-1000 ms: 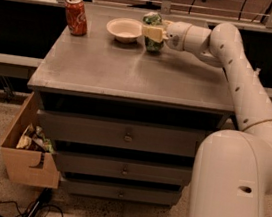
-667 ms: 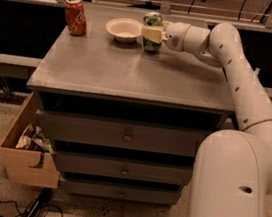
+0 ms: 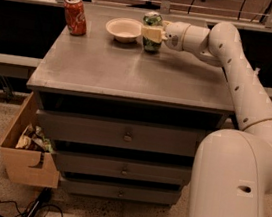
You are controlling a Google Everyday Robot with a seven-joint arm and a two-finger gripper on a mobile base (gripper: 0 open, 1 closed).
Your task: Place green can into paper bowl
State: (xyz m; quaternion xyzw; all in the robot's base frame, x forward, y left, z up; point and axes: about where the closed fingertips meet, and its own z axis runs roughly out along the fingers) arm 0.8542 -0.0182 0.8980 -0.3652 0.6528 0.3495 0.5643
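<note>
The gripper point(image 3: 150, 33) reaches over the far part of the counter point(image 3: 130, 74), its pale fingers closed around the middle of the green can point(image 3: 150, 44). The can stands upright in the grasp; whether its base touches the counter cannot be told. Just past the gripper's fingertips sits the paper bowl point(image 3: 123, 29), close beside the can with nothing in it. Well beyond the bowl, farther from the gripper along the same line, a red soda can point(image 3: 75, 15) stands upright near the counter's corner.
</note>
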